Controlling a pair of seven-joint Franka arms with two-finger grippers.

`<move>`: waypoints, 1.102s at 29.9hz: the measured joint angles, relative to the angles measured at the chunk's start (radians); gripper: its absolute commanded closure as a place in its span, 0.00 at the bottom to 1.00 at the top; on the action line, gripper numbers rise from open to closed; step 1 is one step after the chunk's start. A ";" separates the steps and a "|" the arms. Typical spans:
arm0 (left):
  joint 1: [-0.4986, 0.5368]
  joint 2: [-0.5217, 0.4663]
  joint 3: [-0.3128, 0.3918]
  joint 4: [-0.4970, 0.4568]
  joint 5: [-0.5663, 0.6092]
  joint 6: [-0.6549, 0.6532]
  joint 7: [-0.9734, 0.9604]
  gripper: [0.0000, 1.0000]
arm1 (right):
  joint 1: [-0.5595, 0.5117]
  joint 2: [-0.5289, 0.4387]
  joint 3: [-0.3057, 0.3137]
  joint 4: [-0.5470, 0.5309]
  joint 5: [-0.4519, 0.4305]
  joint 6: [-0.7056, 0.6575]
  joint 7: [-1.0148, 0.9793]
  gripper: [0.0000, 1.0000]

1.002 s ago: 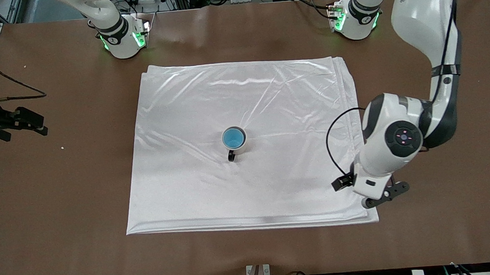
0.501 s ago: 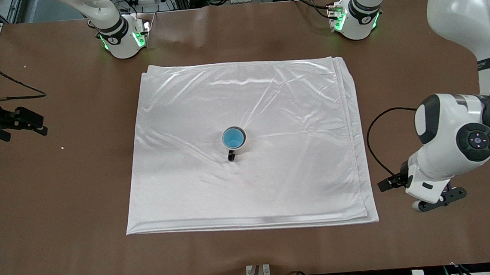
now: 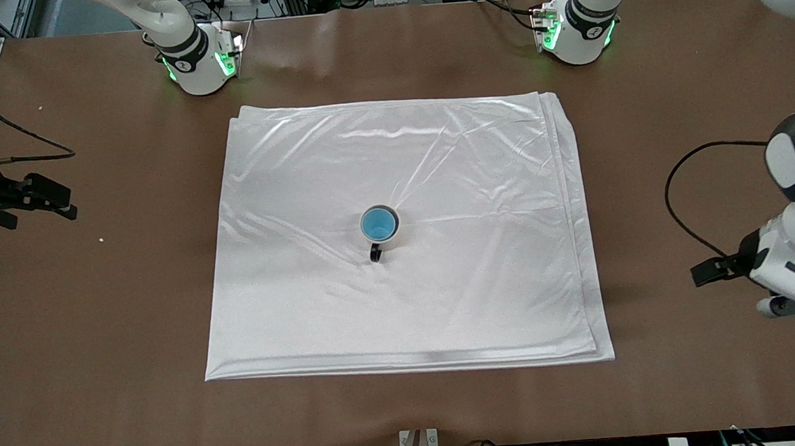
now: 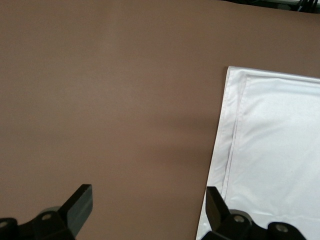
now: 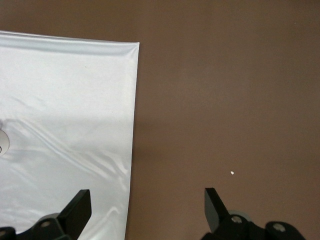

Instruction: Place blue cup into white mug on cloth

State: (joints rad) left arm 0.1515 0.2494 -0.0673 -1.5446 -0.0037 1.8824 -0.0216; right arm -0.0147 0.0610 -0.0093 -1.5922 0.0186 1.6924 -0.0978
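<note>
Front view: cup nested in mug, mid-cloth; both tools well clear, left tool over bare tabletop.
Left wrist: left tool wide, empty.
Right wrist: right tool wide, empty, over cloth edge.

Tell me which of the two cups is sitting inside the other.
The blue cup sits inside the white mug: only its bright blue inside shows, ringed by the mug's cream rim, with the mug's black handle pointing toward the front camera.
</note>
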 measured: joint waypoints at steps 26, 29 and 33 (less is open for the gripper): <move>-0.007 -0.213 -0.111 -0.059 -0.003 -0.191 0.068 0.00 | 0.000 0.000 0.000 0.000 0.000 0.000 0.000 0.00; -0.005 -0.226 -0.108 -0.059 -0.003 -0.195 0.068 0.00 | 0.000 0.000 0.000 0.000 0.000 0.000 0.000 0.00; -0.004 -0.241 -0.099 -0.059 -0.003 -0.212 0.070 0.00 | 0.000 0.000 0.000 0.000 0.000 0.000 0.000 0.00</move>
State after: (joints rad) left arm 0.1480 0.0088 -0.1659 -1.6033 -0.0071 1.6703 0.0483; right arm -0.0147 0.0610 -0.0091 -1.5922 0.0186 1.6924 -0.0978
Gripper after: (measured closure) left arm 0.000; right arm 0.000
